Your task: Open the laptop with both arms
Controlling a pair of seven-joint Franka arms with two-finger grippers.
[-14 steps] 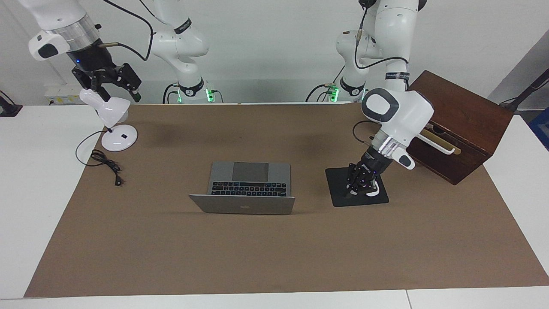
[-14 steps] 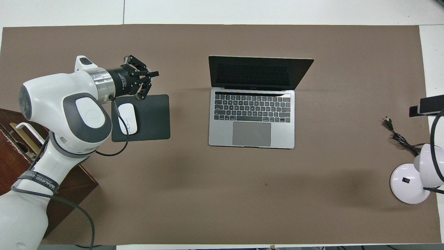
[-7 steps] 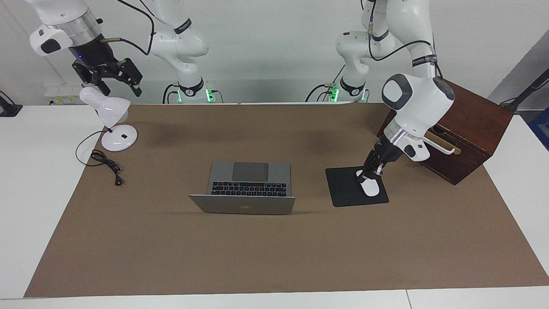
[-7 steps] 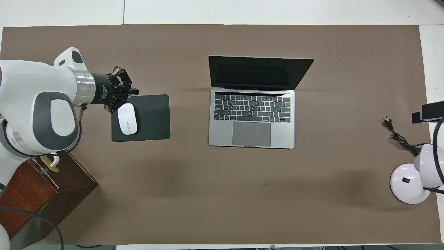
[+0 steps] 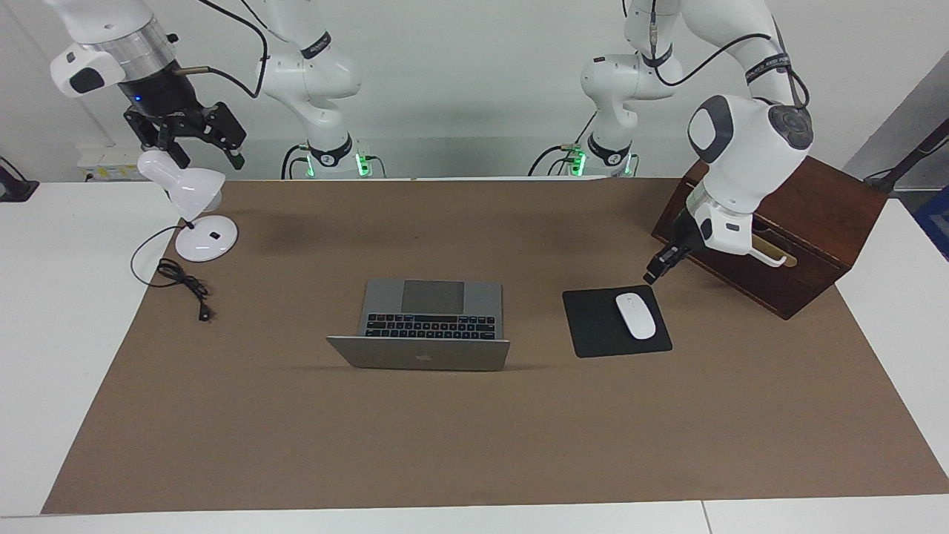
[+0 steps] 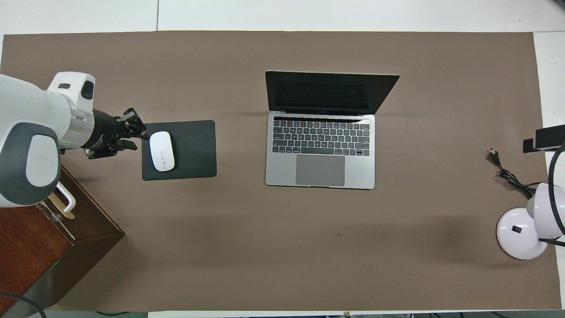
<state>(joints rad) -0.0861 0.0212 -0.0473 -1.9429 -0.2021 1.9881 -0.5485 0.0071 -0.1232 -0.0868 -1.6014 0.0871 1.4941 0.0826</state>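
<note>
laptop [image 5: 428,322] lid already up, keys exposed: task looks done. left tool [image 5: 657,270] over counter beside mouse pad [image 5: 597,322], holds nothing, finger gap unclear. right tool [image 5: 194,133] open, empty, above lamp [image 5: 189,196].

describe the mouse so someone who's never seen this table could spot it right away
Start at the open laptop mid-table, then look toward the left arm's end to the black mouse pad beside it. The mouse lies on that pad: a small white oval, the only white thing there.

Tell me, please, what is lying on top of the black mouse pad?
A white mouse lies on the mouse pad, toward the left arm's end; the pad's surface beneath the mouse is covered.
</note>
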